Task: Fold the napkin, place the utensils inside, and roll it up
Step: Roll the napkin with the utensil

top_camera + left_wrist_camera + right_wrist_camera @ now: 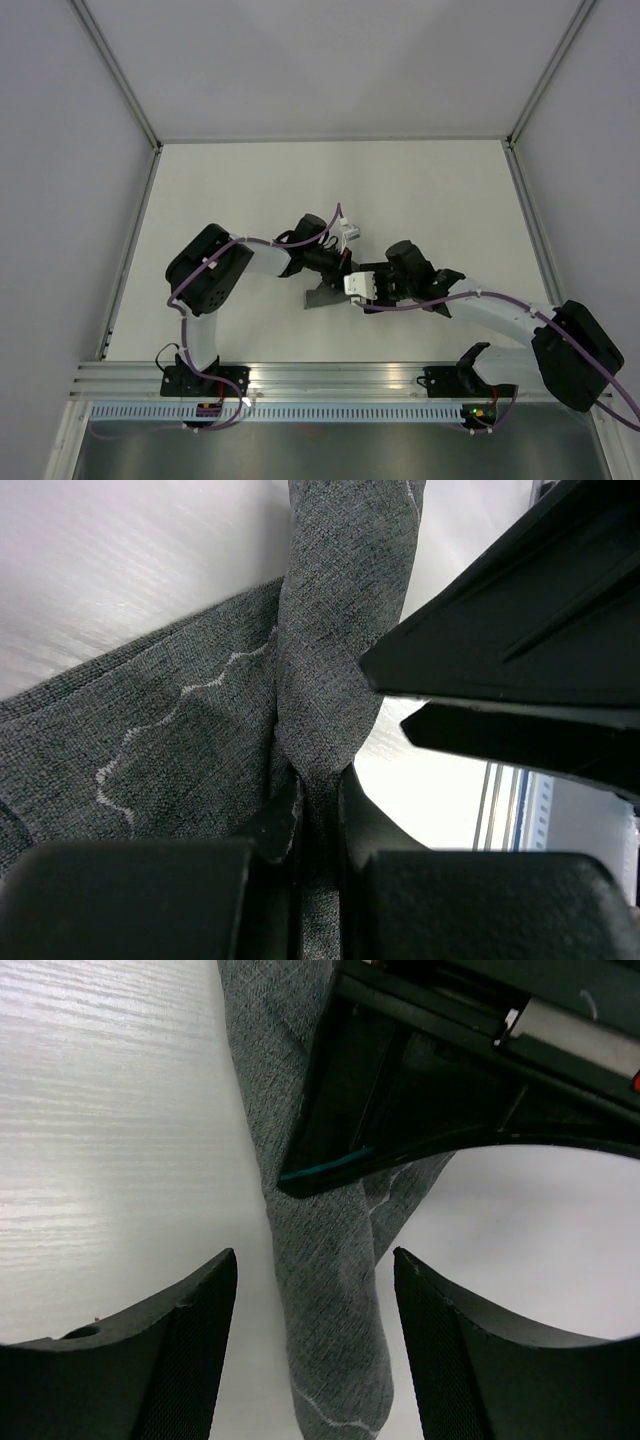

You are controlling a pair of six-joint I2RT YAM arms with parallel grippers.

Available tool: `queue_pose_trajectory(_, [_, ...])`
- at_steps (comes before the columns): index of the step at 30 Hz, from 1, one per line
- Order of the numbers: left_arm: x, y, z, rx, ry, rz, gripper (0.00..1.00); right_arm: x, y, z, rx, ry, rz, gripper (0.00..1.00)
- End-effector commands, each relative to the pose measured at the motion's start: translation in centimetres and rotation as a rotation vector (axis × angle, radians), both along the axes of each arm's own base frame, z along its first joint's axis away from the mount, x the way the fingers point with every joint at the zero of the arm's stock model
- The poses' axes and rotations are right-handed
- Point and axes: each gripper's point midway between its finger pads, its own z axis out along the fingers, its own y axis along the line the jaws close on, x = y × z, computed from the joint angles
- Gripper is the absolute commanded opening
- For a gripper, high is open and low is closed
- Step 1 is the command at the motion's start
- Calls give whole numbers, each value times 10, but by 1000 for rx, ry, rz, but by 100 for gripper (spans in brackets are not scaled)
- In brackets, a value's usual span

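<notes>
**Desk:** Black fingers [372, 825] are filling the bottom of the left wrist view. What are they doing?

**Photographer:** They are biting down on the napkin [340, 630]. The left pincer [318, 798] is squeezing a bunched fold of the dark grey cloth between its tips. The fold is running up and away from the tips. A wavy pale stitch line is showing on the flatter cloth to the left of it.

**Desk:** And the other one?

**Photographer:** The right pincer [312, 1260] is standing spread apart, gripping nothing. Its two tips are straddling a narrow strip of the cloth, with white tabletop [300, 190] showing between the strip and the left tip. On the right the gap is looking too thin for me to tell whether cloth and tip are touching. The left pincer's black body is crowding in just above the strip.

**Desk:** Where is all this happening?

**Photographer:** Seen from overhead, the left arm [215, 275] and the right arm [500, 315] are reaching inward and meeting over the middle of the tabletop, toward its near side. Only a small grey wedge of napkin is showing beneath the wrists, which are hiding the rest. I cannot tell whether the cloth is resting on the surface or hanging just off it.
</notes>
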Motion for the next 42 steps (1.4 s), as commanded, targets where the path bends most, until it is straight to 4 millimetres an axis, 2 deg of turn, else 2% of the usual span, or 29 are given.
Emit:
queue_pose_trajectory(1, [-45, 36, -60, 217, 219, -6, 2, 15, 10, 6, 9, -91, -23, 70])
queue_pose_trajectory(10, [-45, 38, -59, 217, 234, -6, 2, 6, 11, -21, -64, -68, -1, 65])
queue_pose_trajectory(15, [-42, 38, -57, 215, 239, -1, 3, 3, 9, -31, -92, -32, -4, 48])
queue_pose_trajectory(16, [-38, 38, -55, 214, 234, 7, 6, 4, 8, -33, -98, -29, -7, 45])
queue_pose_trajectory(18, [-34, 38, -52, 214, 222, 22, 14, 3, 7, -36, -109, -18, -7, 28])
queue_pose_trajectory(20, [-26, 36, -41, 197, 189, 38, 20, 1, 5, -38, -117, -10, -6, 16])
queue_pose_trajectory(23, [-12, 32, -18, 165, 114, 73, 30, -3, 4, -41, -135, 21, 0, 8])
queue_pose_trajectory(24, [-6, 31, -10, 151, 97, 84, 33, -7, 1, -45, -154, 42, 3, 6])
queue_pose_trajectory(25, [1, 32, -6, 152, 79, 108, 42, -6, 3, -44, -154, 48, 8, 5])
queue_pose_trajectory(26, [7, 31, 7, 132, 56, 120, 45, -8, 2, -45, -162, 61, 9, 2])
queue_pose_trajectory(30, [31, 34, 34, 105, -17, 198, 48, -13, 0, -49, -192, 114, 17, 0])
queue_pose_trajectory(32, [42, 40, 40, 109, -47, 250, 50, -14, -1, -49, -198, 136, 18, 0])
queue_pose_trajectory(33, [48, 43, 52, 96, -85, 285, 50, -16, 0, -48, -200, 159, 25, 0])
queue_pose_trajectory(34, [61, 52, 54, 114, -121, 353, 53, -16, 0, -48, -201, 174, 25, 1])
queue_pose_trajectory(35, [64, 60, 54, 123, -126, 405, 55, -18, -4, -52, -221, 206, 20, 0])
queue_pose_trajectory(36, [72, 64, 73, 87, -176, 454, 57, -16, 1, -47, -208, 217, 30, 1])
queue_pose_trajectory(37, [86, 77, 80, 91, -211, 539, 59, -16, 1, -47, -210, 233, 31, 1])
queue_pose_trajectory(38, [91, 85, 87, 84, -213, 603, 59, -14, -1, -47, -212, 249, 24, 0])
queue_pose_trajectory(39, [95, 100, 83, 109, -227, 678, 59, -13, -1, -48, -223, 275, 22, 0])
queue_pose_trajectory(40, [102, 110, 109, 55, -284, 741, 59, -13, 0, -48, -221, 292, 28, 0])
queue_pose_trajectory(41, [104, 119, 116, 43, -296, 795, 60, -16, -5, -54, -244, 334, 27, 0])
queue_pose_trajectory(42, [105, 133, 117, 53, -325, 863, 61, -11, -2, -51, -239, 343, 27, 0])
